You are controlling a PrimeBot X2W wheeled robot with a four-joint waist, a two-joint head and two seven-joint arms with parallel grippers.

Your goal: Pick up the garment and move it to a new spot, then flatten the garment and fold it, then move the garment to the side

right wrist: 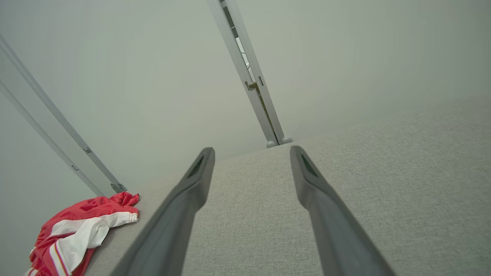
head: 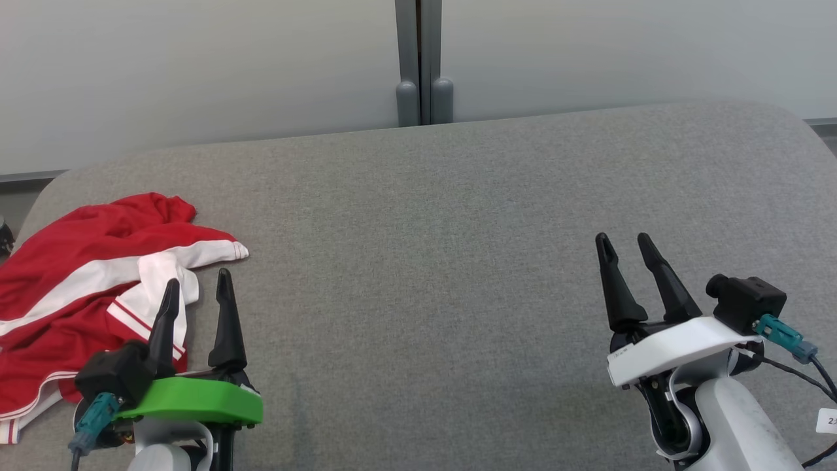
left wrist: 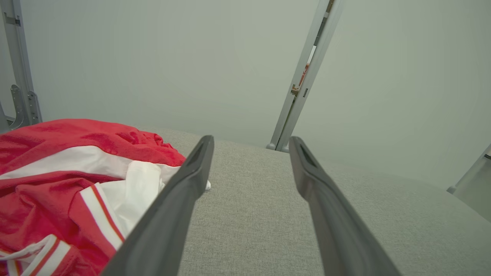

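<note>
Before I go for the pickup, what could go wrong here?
The garment is bunched at the table's left edge; a nudge may push it off. Its layers overlap, so the open left tool may pinch only one layer. The right tool is far off.

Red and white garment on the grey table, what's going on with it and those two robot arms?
Nothing is being handled yet. The crumpled red and white fabric garment lies in a heap at the left side of the grey cloth-covered table. The left end effector hovers open next to it, holding nothing. The right end effector hangs open over bare table far to the right. The garment is not yet picked up or flattened.
</note>
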